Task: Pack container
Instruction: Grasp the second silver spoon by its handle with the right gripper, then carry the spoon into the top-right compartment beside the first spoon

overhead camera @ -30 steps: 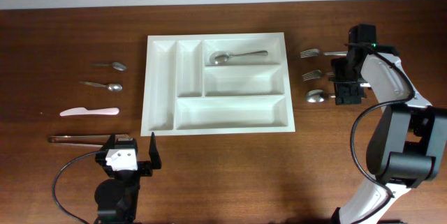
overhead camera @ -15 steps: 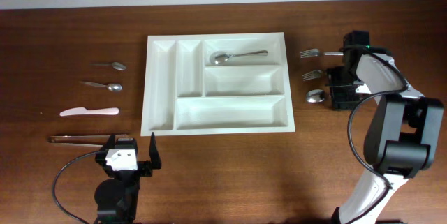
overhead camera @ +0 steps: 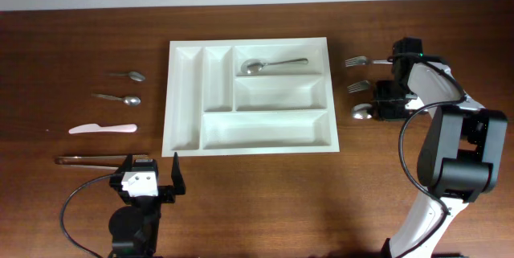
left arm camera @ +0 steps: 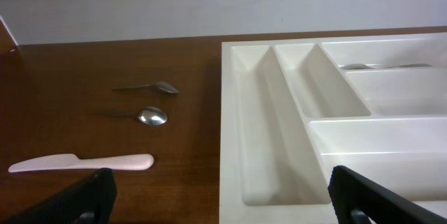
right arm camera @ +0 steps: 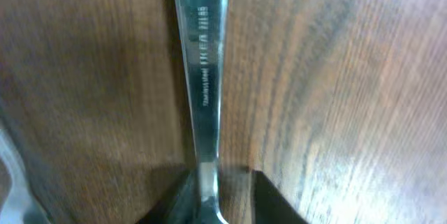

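Note:
The white container [overhead camera: 331,89] lies mid-table, and a steel spoon [overhead camera: 273,65] rests in its top right compartment. Right of it lie two forks [overhead camera: 357,62] [overhead camera: 357,87] and a spoon [overhead camera: 361,112]. My right gripper [overhead camera: 386,102] is down over the handles of the lower fork and that spoon. In the right wrist view its jaws [right arm camera: 220,182] are drawn in tight round one steel handle [right arm camera: 202,63] that lies on the wood. Whether it is the fork's or the spoon's I cannot tell. My left gripper [overhead camera: 152,171] [left arm camera: 223,206] stands open and empty near the container's front left corner [left arm camera: 234,133].
On the left lie two teaspoons [overhead camera: 128,75] [overhead camera: 120,98], a pale pink knife [overhead camera: 102,129] and metal tongs [overhead camera: 92,160]. The left wrist view shows the teaspoons [left arm camera: 150,88] [left arm camera: 150,116] and the knife [left arm camera: 80,162] too.
My right gripper has shifted slightly left over the cutlery handles and its jaws have closed in round one handle. The left arm has not moved.

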`<act>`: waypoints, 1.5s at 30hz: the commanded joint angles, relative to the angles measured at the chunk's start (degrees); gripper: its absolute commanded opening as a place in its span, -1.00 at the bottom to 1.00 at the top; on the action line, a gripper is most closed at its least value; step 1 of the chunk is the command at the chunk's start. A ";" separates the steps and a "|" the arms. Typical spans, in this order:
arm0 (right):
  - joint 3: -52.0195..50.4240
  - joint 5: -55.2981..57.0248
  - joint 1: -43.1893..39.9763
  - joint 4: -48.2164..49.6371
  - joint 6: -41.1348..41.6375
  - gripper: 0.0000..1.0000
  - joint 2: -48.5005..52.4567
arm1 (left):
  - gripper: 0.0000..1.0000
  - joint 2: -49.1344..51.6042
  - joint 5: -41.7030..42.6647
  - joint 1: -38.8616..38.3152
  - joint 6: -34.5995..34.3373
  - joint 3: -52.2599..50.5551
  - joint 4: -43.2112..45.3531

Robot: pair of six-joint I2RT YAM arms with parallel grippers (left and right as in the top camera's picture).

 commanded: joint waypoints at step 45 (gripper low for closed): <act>26.18 -8.41 0.85 -9.18 -26.05 -0.92 -1.38 | 0.99 -0.39 0.83 0.02 0.68 0.00 -0.44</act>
